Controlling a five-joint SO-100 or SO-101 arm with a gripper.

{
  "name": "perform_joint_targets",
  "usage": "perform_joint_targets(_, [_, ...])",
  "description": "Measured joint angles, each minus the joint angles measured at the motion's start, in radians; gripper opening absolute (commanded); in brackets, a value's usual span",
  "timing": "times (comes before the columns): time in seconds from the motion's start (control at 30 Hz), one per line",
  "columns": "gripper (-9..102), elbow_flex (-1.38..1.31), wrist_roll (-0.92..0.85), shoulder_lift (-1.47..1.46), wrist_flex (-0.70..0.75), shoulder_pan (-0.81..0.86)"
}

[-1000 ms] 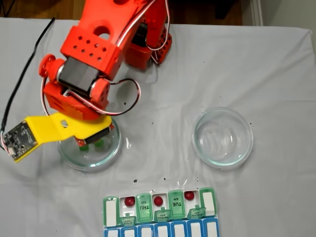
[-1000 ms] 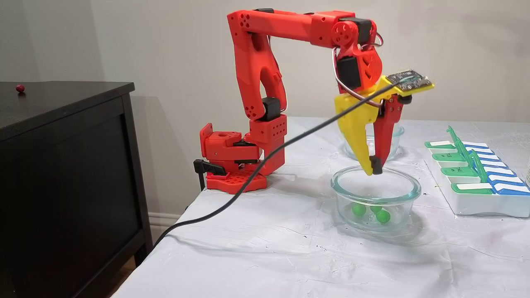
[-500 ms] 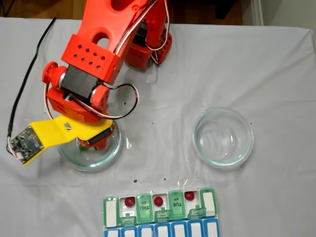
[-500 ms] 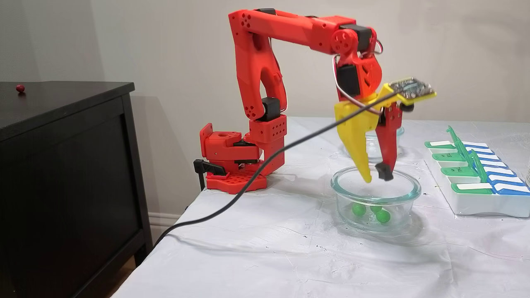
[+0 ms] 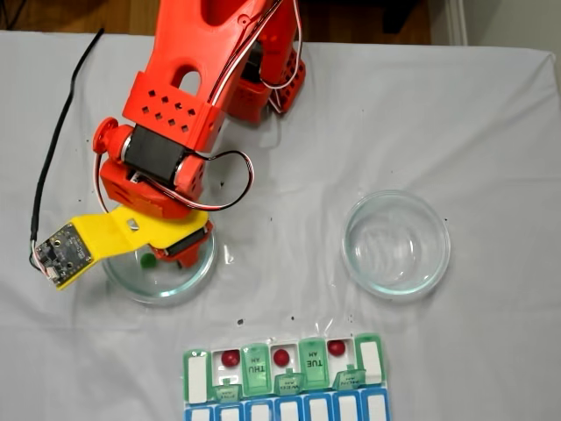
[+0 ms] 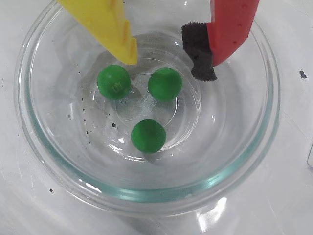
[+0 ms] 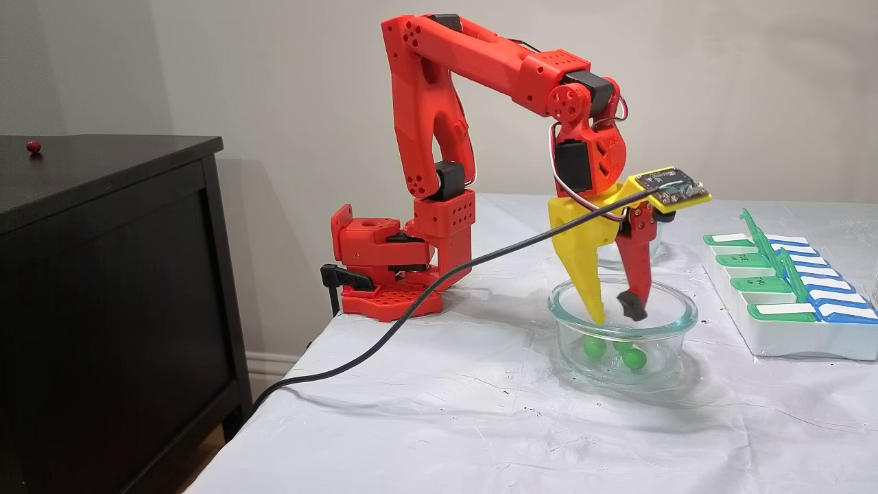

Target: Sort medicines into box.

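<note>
Three green medicines (image 6: 114, 82) (image 6: 165, 84) (image 6: 148, 135) lie at the bottom of a round glass dish (image 6: 146, 196). My gripper (image 6: 167, 63) hangs open inside that dish, just above them, with its yellow finger (image 6: 112, 24) over the left ball and its red finger's black pad (image 6: 198, 54) to the right. In the side fixed view the gripper (image 7: 615, 315) dips below the dish rim (image 7: 553, 307), above the green medicines (image 7: 634, 358). The box (image 5: 197, 379) sits at the near table edge with lids up; three dark red medicines (image 5: 230, 358) (image 5: 280, 357) (image 5: 337, 347) lie in separate compartments.
An empty glass dish (image 5: 396, 243) stands to the right in the top-down fixed view. A black cable (image 7: 425, 295) trails from the wrist off the table's left side. A dark cabinet (image 7: 103, 274) stands beside the table with a red ball (image 7: 33, 145) on top.
The gripper went from shut above the dish rim to open, and it has come down into the dish towards the green balls. The balls have not moved.
</note>
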Motion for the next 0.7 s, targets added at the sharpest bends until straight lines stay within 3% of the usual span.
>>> perform_joint_targets(0.7, [17, 0.0, 0.011, -0.11, -0.067, -0.011])
